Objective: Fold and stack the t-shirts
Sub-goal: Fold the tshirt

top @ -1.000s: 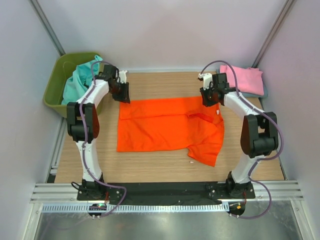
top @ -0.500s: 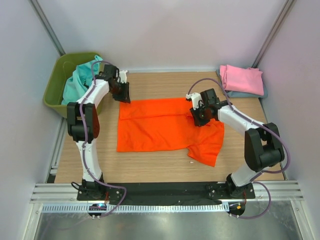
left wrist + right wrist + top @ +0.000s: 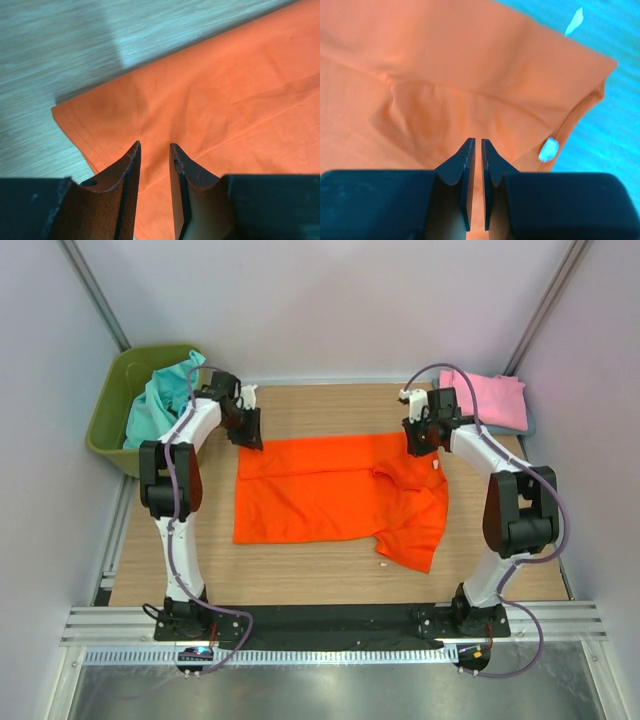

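Note:
A bright orange t-shirt (image 3: 330,490) lies spread across the middle of the table, its right sleeve trailing toward the front. My left gripper (image 3: 250,436) hangs over its far left corner; in the left wrist view its jaws (image 3: 154,144) stand a little apart, open, above the flat orange t-shirt (image 3: 225,90). My right gripper (image 3: 416,440) is over the far right shoulder. There its jaws (image 3: 476,140) leave only a thin slit, and no fold of the orange t-shirt (image 3: 445,65) shows pinched between them. A folded pink t-shirt (image 3: 490,400) rests on a grey-blue one (image 3: 530,427) at the far right.
An olive-green bin (image 3: 108,420) at the far left holds teal t-shirts (image 3: 155,405). Grey walls close in the table on three sides. A small white tag (image 3: 550,149) shows on the shirt near the right edge. Bare wood (image 3: 300,580) runs along the front.
My right gripper swung in a little way over the orange shirt and came back to the far right shoulder, its jaws a little narrower. The left gripper has not moved, but the shirt's fold near the right shoulder has shifted.

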